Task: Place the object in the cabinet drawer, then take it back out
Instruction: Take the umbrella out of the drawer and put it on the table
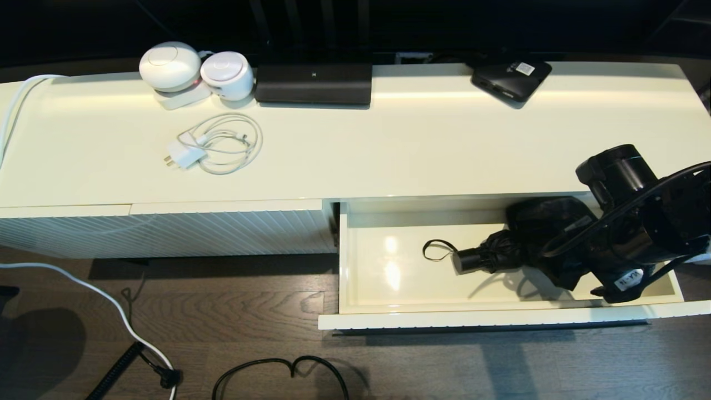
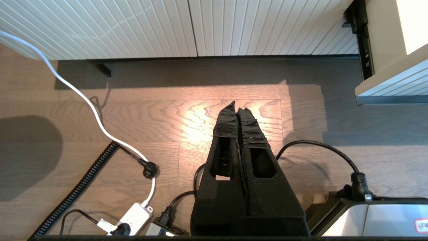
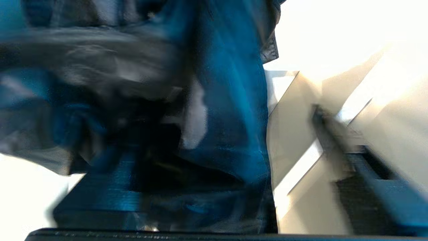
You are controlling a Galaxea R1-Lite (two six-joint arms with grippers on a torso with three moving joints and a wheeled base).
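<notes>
The cabinet drawer (image 1: 383,278) is pulled out at the right, its glossy cream floor showing. The black folding umbrella (image 1: 500,250) is inside it, short handle (image 1: 469,260) and wrist loop (image 1: 437,250) pointing left, its shadow falling well below it on the drawer floor. My right gripper (image 1: 550,247) reaches into the drawer from the right and is buried in the bunchy fabric (image 3: 220,100), which fills the left and middle of the right wrist view, with one finger showing at the right. My left gripper (image 2: 238,108) hangs shut and empty over the wooden floor, left of the drawer.
On the cabinet top sit a long black bar (image 1: 314,83), a flat black box (image 1: 511,78), two white round devices (image 1: 169,65) and a white charger with coiled cable (image 1: 214,147). A ribbed panel (image 1: 166,230) is left of the drawer. Cables (image 1: 278,372) lie on the floor.
</notes>
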